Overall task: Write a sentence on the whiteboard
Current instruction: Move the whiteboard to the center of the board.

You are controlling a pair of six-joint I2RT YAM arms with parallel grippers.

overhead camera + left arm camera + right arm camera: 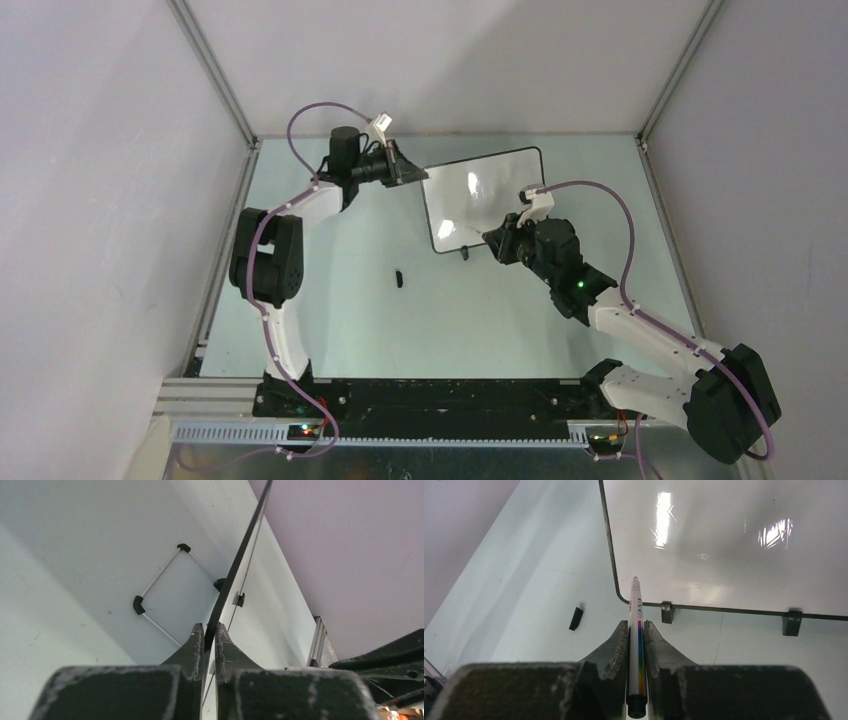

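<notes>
A small whiteboard [487, 198], rectangular with rounded corners and a thin black frame, stands just above centre in the overhead view. Its glossy white face catches two bright patches of glare. Two small black feet [667, 612] clip under its lower edge, seen in the right wrist view.

The left gripper [210, 639], dark and scuffed pale along its edges, is pressed together on the board's thin black frame. The frame runs edge-on up the middle of the left wrist view.

The right gripper [636, 630], at the bottom centre of its own view, pinches a slim marker [636, 625]. The marker has a white barrel with a rainbow stripe and a black rear end. Its uncapped tip points up the frame, just beside the board's rounded lower-left corner.

A small black piece [576, 618], short and stubby, lies alone on the pale, matte table [400, 330]. It sits left of the marker and apart from the board.
</notes>
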